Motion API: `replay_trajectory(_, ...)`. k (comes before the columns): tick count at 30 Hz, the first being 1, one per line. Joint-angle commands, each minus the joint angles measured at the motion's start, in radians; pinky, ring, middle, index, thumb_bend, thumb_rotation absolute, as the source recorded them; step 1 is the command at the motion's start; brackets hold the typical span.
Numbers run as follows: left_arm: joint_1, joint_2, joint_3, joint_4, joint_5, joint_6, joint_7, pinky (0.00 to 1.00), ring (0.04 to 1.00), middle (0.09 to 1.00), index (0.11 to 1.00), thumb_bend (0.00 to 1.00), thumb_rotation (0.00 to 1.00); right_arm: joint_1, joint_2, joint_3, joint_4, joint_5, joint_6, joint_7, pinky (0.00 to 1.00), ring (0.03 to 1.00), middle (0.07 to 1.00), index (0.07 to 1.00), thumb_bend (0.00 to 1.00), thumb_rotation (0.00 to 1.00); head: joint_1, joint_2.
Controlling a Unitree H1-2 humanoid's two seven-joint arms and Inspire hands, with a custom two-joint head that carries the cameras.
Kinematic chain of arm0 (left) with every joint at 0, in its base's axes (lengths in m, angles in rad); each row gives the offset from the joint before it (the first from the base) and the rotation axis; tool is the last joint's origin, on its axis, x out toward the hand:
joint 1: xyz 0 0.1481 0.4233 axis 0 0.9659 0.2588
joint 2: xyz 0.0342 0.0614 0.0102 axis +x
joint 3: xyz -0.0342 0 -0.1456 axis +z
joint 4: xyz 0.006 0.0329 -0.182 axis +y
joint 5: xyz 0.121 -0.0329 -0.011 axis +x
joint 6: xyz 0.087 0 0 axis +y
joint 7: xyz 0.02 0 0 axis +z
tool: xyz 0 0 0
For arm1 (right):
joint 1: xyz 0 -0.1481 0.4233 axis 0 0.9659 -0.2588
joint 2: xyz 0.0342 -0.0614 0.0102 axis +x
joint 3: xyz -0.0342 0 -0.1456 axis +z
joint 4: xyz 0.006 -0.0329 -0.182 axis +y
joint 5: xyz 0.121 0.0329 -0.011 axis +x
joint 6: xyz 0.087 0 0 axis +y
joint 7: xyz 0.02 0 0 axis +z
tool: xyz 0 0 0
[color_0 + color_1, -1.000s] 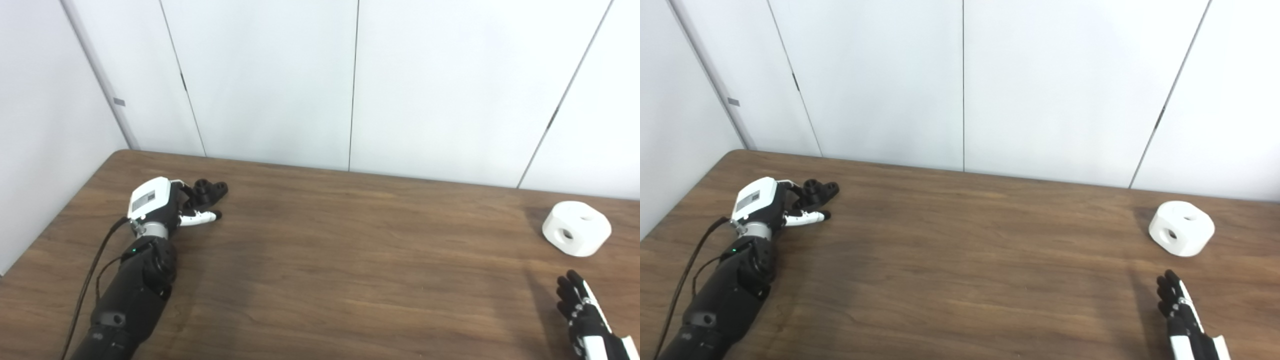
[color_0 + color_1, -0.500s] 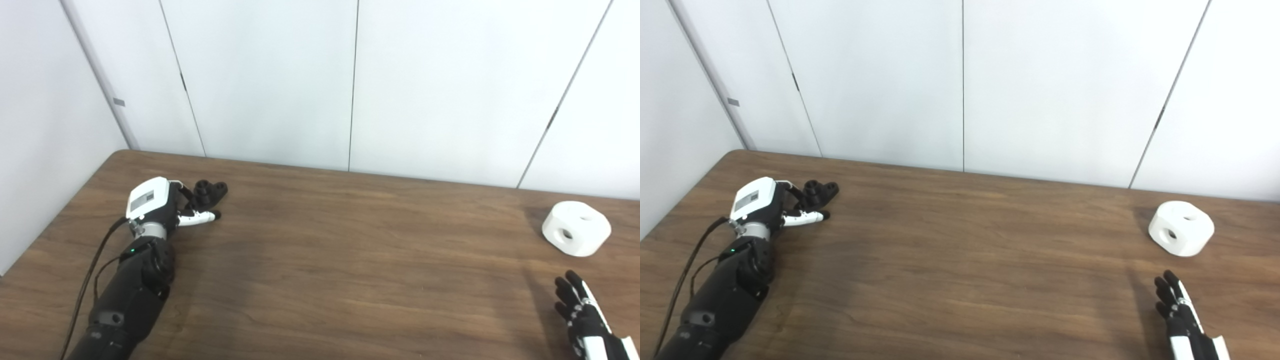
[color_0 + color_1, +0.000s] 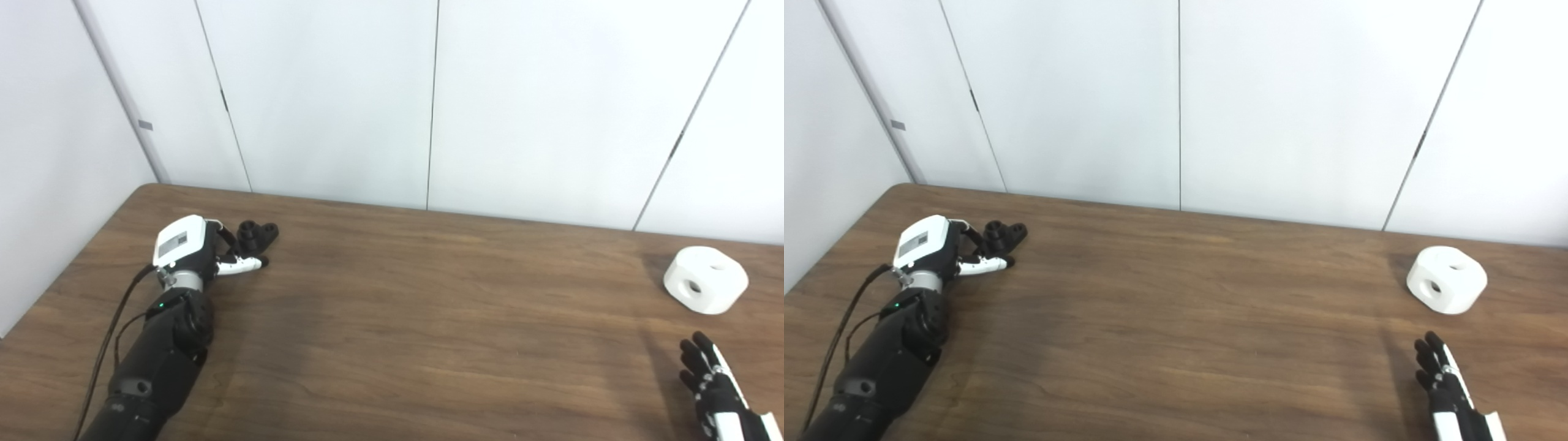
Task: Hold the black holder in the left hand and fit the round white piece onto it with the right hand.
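Left eye view. The left hand (image 3: 195, 250), white-backed with black fingers, lay low on the dark brown wooden bench (image 3: 392, 318) near its far left corner. Its fingers (image 3: 245, 264) reached toward the small black plastic holder (image 3: 257, 233), one pale finger stretched out just beside and in front of it. Whether any finger actually touched or gripped the holder could not be made out; the palm hid the contact side, though the hand was partly open. The holder sat on the bench, showing two short round knobs on top. The right hand (image 3: 713, 386) came in at the bottom right corner, cut off by the picture edge, its fingers straight, slightly spread and holding nothing. The round white piece (image 3: 705, 280), a chunky puck with flattened sides, one round hole in its top and one in its near side, rested on the bench beyond the right hand, apart from it and well apart from the holder.

Right eye view. Same layout. The left hand (image 3: 930, 251) lay with fingers toward the black holder (image 3: 1006, 233); a thin gap or shadow between them was too small to judge. The right hand (image 3: 1448, 389) was cropped at the wrist, fingers extended and empty. The white piece (image 3: 1446, 288) stood clear near the right edge of the bench (image 3: 1176, 331).
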Motion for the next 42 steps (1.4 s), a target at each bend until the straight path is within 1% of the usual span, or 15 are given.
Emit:
replay_trajectory(1, -0.044, 0.027, 0.006, -0.014, 0.01, 0.005, 0.033, 0.98, 0.916, 0.811, 0.595, 0.77, 0.3, 0.033, 0.012, 0.006, 0.01, -0.005, -0.009, -0.009, 0.97, 0.965, 0.947, 0.958, 0.64, 0.97, 0.001, 0.0)
replay_trajectory(10, -0.042, 0.02, 0.003, -0.017, 0.01, 0.021, 0.033, 0.98, 0.916, 0.813, 0.573, 0.75, 0.25, 0.032, 0.012, 0.004, 0.01, 0.0, -0.012, -0.01, 0.94, 0.958, 0.94, 0.951, 0.64, 0.96, 0.0, 0.003)
replay_trajectory(12, -0.042, 0.018, 0.006, -0.017, 0.005, 0.02, 0.036, 0.98, 0.918, 0.814, 0.556, 0.75, 0.24, 0.032, 0.01, 0.005, 0.012, -0.004, -0.013, -0.01, 0.94, 0.957, 0.94, 0.952, 0.64, 0.96, 0.0, 0.002)
replay_trajectory(13, -0.043, 0.017, 0.007, -0.013, 0.004, 0.017, 0.039, 0.98, 0.92, 0.815, 0.511, 0.6, 0.13, 0.032, 0.009, 0.005, 0.014, -0.007, -0.014, -0.01, 0.94, 0.96, 0.943, 0.955, 0.64, 0.96, 0.0, 0.002)
replay_trajectory(14, -0.043, 0.017, 0.007, -0.011, 0.002, 0.014, 0.04, 0.98, 0.919, 0.814, 0.495, 0.54, 0.1, 0.032, 0.009, 0.005, 0.013, -0.007, -0.013, -0.01, 0.94, 0.961, 0.944, 0.956, 0.64, 0.96, 0.0, 0.002)
replay_trajectory(16, -0.043, 0.016, 0.01, -0.007, -0.004, 0.003, 0.047, 0.98, 0.917, 0.809, 0.49, 0.53, 0.08, 0.032, 0.008, 0.006, 0.011, -0.008, -0.014, -0.01, 0.95, 0.96, 0.943, 0.957, 0.63, 0.96, 0.0, 0.002)
replay_trajectory(18, -0.041, 0.013, 0.016, 0.0, -0.018, -0.015, 0.061, 0.98, 0.913, 0.8, 0.486, 0.52, 0.07, 0.03, 0.009, 0.005, 0.016, -0.01, -0.023, -0.011, 0.94, 0.957, 0.938, 0.952, 0.63, 0.96, -0.004, 0.001)
replay_trajectory(21, -0.036, 0.008, 0.02, -0.005, -0.032, -0.026, 0.078, 0.97, 0.9, 0.782, 0.483, 0.52, 0.06, 0.029, 0.01, 0.005, 0.018, -0.012, -0.027, -0.012, 0.97, 0.961, 0.935, 0.948, 0.63, 0.96, -0.004, 0.001)
replay_trajectory(24, -0.032, 0.007, 0.024, -0.011, -0.044, -0.031, 0.077, 0.96, 0.893, 0.768, 0.483, 0.52, 0.06, 0.03, 0.009, 0.006, 0.017, -0.011, -0.031, -0.01, 0.96, 0.961, 0.935, 0.945, 0.62, 0.96, -0.004, 0.001)
replay_trajectory(27, -0.028, 0.007, 0.026, -0.014, -0.051, -0.039, 0.079, 0.95, 0.887, 0.762, 0.483, 0.52, 0.05, 0.033, 0.011, 0.005, 0.012, -0.008, -0.018, -0.01, 0.96, 0.961, 0.936, 0.948, 0.64, 0.96, -0.005, 0.003)
replay_trajectory(32, -0.023, 0.008, 0.024, -0.017, -0.064, -0.046, 0.085, 0.94, 0.877, 0.755, 0.484, 0.52, 0.05, 0.035, 0.011, 0.006, 0.01, -0.021, -0.023, -0.013, 0.95, 0.958, 0.936, 0.95, 0.64, 0.96, -0.005, 0.004)
replay_trajectory(34, -0.022, 0.008, 0.02, -0.016, -0.063, -0.045, 0.085, 0.94, 0.873, 0.753, 0.485, 0.52, 0.05, 0.034, 0.011, 0.006, 0.012, -0.023, -0.028, -0.014, 0.97, 0.958, 0.935, 0.947, 0.63, 0.96, -0.005, 0.004)
replay_trajectory(38, -0.012, 0.004, 0.027, -0.025, -0.078, -0.061, 0.091, 0.92, 0.87, 0.748, 0.485, 0.52, 0.05, 0.034, 0.013, 0.007, 0.008, -0.019, -0.02, -0.012, 0.99, 0.96, 0.933, 0.944, 0.64, 0.96, -0.009, 0.005)
replay_trajectory(42, 0.002, 0.002, 0.033, -0.045, -0.093, -0.081, 0.086, 0.92, 0.877, 0.754, 0.485, 0.52, 0.05, 0.034, 0.015, 0.01, 0.006, -0.028, -0.022, -0.014, 0.98, 0.961, 0.933, 0.947, 0.65, 0.97, -0.012, 0.007)
